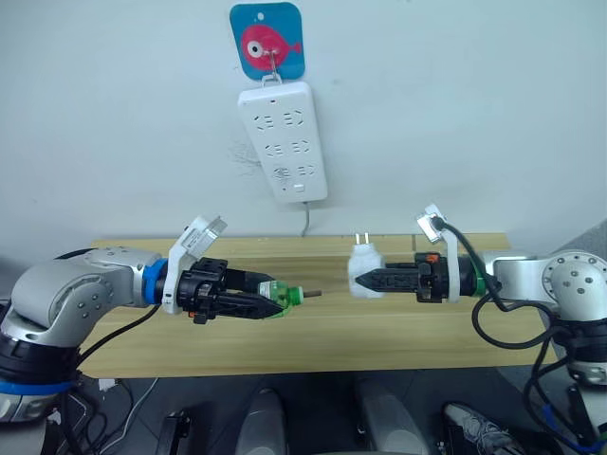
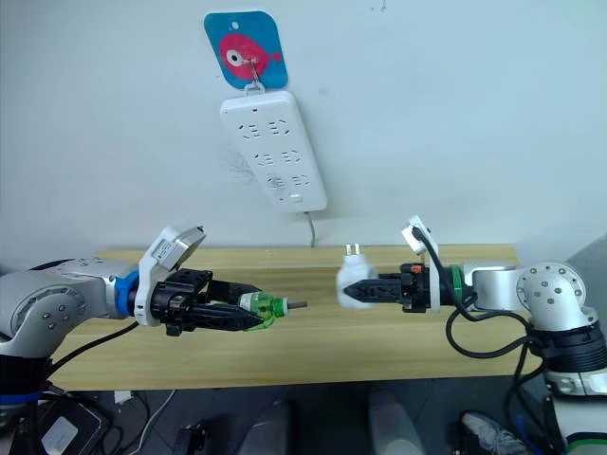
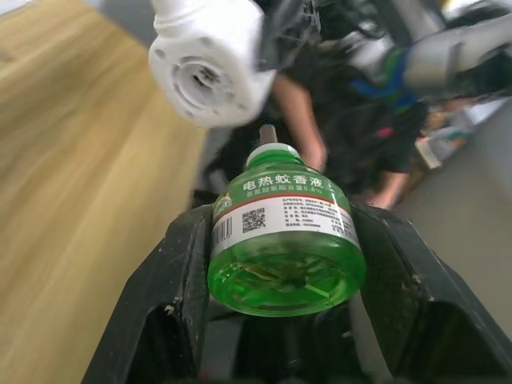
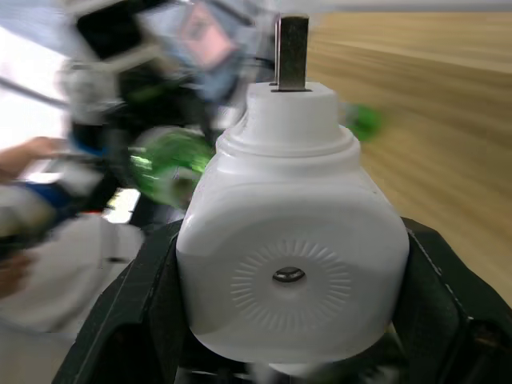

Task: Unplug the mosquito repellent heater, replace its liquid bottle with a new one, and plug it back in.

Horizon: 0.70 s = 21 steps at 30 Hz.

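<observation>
On the left, the left gripper (image 1: 270, 305) is clamped on the green liquid bottle (image 1: 278, 297), holding it on its side above the wooden table (image 1: 322, 332) with the wick end pointing toward the robot's right; in the left wrist view the black fingers (image 3: 172, 272) press against both sides of the bottle's labelled body. Higher up, in the middle, the white power strip (image 1: 285, 140) hangs on the wall below a blue fish hook (image 1: 267, 40), its sockets unoccupied. To the right, the right gripper (image 1: 365, 279) pinches the mosquito repellent heater (image 1: 363, 270), held in the air over the table with its two metal prongs (image 1: 360, 239) pointing up and its open socket facing the bottle. Bottle tip and heater are near each other but apart, roughly level. The step in hand looks like taking the old bottle out of the unplugged heater. The next move likely calls for setting the heater down and opening the right gripper, with the left grip kept firm on the bottle.
</observation>
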{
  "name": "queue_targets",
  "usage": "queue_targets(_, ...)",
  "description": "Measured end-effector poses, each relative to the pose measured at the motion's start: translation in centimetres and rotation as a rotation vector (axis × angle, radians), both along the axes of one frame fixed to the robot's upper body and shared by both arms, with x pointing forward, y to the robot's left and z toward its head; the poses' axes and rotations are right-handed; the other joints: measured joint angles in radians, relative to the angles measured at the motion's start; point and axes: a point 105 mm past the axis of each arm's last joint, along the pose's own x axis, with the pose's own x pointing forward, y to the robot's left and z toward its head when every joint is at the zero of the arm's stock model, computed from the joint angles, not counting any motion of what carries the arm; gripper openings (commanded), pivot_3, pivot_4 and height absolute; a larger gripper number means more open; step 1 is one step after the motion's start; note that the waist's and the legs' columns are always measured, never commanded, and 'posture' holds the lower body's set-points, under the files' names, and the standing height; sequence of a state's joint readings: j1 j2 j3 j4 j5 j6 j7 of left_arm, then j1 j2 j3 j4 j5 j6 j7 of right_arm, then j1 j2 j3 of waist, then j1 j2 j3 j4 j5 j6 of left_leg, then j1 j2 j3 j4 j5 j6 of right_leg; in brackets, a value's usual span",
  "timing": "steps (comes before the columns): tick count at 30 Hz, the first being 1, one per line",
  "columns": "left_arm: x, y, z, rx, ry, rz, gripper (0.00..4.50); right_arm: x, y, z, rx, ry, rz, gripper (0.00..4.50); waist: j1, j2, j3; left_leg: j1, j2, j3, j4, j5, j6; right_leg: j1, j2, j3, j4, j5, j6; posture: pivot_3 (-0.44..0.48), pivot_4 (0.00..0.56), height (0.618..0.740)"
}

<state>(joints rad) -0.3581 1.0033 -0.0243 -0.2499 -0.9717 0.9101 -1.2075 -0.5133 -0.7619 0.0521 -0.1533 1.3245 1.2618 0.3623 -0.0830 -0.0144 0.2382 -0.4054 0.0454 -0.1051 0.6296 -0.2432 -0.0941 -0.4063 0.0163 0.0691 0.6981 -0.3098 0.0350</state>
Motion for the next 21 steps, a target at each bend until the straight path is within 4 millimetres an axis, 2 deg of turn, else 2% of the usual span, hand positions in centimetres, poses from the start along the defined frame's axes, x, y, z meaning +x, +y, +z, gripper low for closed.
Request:
queue_targets(4, 0.1, 0.1, -1.5, 0.075, -0.105, 0.017, 2.26, 2.8, -4.0, -5.3, -0.387, -0.071, -0.191, 3.0, 0.0, 0.0, 0.001, 0.0, 0.0, 0.002, 0.0, 0.0, 0.0, -0.001, 0.0, 0.002, 0.0, 0.0, 0.0, -0.066, 0.224, 0.74)
queue_targets(6, -0.2, -0.2, -2.1, 0.097, -0.14, 0.004, 2.26, 3.6, -5.6, -7.1, -0.525, -0.102, -0.239, 3.0, 0.0, -0.001, 0.002, 0.0, 0.0, 0.003, 0.0, 0.0, 0.0, -0.001, 0.0, 0.002, 0.0, 0.0, 0.0, -0.065, 0.225, 0.74)
queue_targets(10, -0.4, -0.8, -2.9, 0.115, -0.189, -0.014, 2.26, 5.4, -8.0, -8.6, -0.672, -0.133, -0.336, 3.0, -0.001, -0.001, 0.002, 0.0, 0.0, 0.003, 0.0, 0.0, 0.0, -0.001, 0.0, 0.003, 0.0, 0.0, 0.0, -0.058, 0.224, 0.74)
queue_targets(15, -0.3, -1.8, -3.5, 0.104, -0.225, -0.02, 2.26, 6.8, -8.7, -9.4, -0.717, -0.12, -0.375, 3.0, 0.0, -0.001, 0.002, 0.0, 0.0, 0.003, 0.0, 0.0, 0.0, -0.001, 0.0, 0.002, 0.001, 0.0, 0.0, -0.057, 0.222, 0.74)
queue_targets(19, -0.2, -2.2, -3.9, 0.111, -0.246, -0.026, 2.26, 7.1, -9.0, -10.0, -0.733, -0.103, -0.387, 4.37, 0.0, -0.001, 0.002, -0.001, 0.0, 0.003, 0.0, 0.0, 0.0, -0.001, 0.0, 0.002, 0.0, 0.0, 0.0, -0.061, 0.22, 0.74)
queue_targets(21, -0.2, -2.3, -3.9, 0.106, -0.247, -0.027, 2.26, 7.1, -8.8, -9.9, -0.721, -0.1, -0.389, 4.5, 0.0, -0.001, 0.002, 0.0, 0.0, 0.003, 0.0, 0.0, 0.0, -0.001, -0.001, 0.002, 0.001, 0.0, 0.0, -0.07, 0.218, 0.74)
